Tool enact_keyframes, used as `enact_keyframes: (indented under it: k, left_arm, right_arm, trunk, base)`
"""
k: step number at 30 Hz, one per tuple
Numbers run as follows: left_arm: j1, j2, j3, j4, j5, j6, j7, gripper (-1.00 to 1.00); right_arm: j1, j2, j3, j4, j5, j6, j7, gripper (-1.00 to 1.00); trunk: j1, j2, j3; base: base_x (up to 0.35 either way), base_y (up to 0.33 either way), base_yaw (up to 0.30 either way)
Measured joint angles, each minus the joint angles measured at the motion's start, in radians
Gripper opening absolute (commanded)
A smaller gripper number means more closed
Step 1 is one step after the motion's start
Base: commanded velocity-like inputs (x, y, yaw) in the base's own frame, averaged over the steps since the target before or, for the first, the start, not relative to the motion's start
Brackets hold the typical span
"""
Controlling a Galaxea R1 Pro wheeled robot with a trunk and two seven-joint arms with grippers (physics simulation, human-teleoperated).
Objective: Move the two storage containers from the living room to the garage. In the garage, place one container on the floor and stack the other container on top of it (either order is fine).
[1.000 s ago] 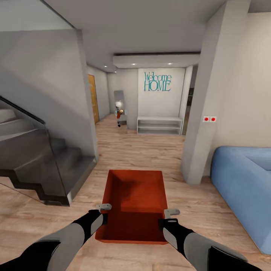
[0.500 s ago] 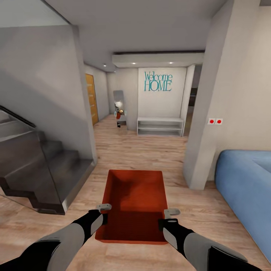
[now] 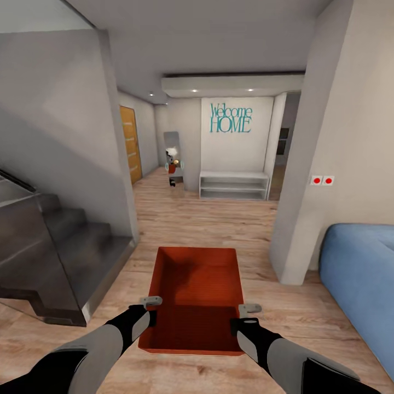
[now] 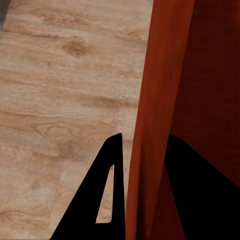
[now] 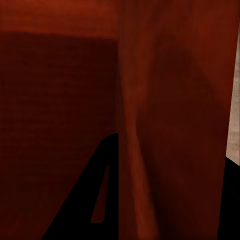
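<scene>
**Bin carried over the plank floor**

Light wood plank floor (image 3: 208, 219), dark staircase (image 3: 60, 246), blue sofa (image 3: 361, 273). Since a second ago the view has shifted forward. The orange-red, ribbed, open-topped container (image 3: 197, 295) hangs between both grippers: left gripper (image 3: 150, 309) and right gripper (image 3: 243, 317) fingers clamp opposite side walls.

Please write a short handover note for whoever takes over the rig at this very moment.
Left gripper: shut on the left wall of the storage container, one finger outside it.
Right gripper: shut on its right wall.
The container is open-topped, carried in front of the trunk over the wood floor, stairs on the left, blue sofa on the right.
Done: one container picked up.
Left: reach the garage, set it down, bring the second, stack.
</scene>
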Motion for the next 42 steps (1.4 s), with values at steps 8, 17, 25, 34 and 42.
enact_keyframes:
  k: [8,17,25,34,42]
  left_arm:
    - [0.000,0.000,0.000,0.000,0.000,0.000,0.000,-1.00]
    - [0.000,0.000,0.000,0.000,0.000,0.000,0.000,-1.00]
    - [0.000,0.000,-0.001,0.000,0.001,0.000,0.000,-1.00]
    - [0.000,0.000,0.000,0.000,0.000,0.000,0.000,-1.00]
    - [0.000,0.000,0.000,0.000,0.000,0.000,0.000,-1.00]
  right_arm:
    - [0.000,0.000,-0.001,0.000,0.000,0.000,0.000,-1.00]
    - [0.000,0.000,0.000,0.000,0.000,0.000,0.000,-1.00]
    - [0.000,0.000,0.000,0.000,0.000,0.000,0.000,-1.00]
    - [0.000,0.000,0.001,0.000,0.000,0.000,0.000,-1.00]
    - [0.000,0.000,0.000,0.000,0.000,0.000,0.000,-1.00]
  trunk:
    - [0.000,0.000,0.000]
    - [0.000,0.000,0.000]
    - [0.000,0.000,0.000]
    - [0.000,0.000,0.000]
    - [0.000,0.000,0.000]
  base:
    - [0.321,0.000,0.000]
    - [0.321,0.000,0.000]
    - [0.321,0.000,0.000]
    - [0.321,0.000,0.000]
    - [0.321,0.000,0.000]
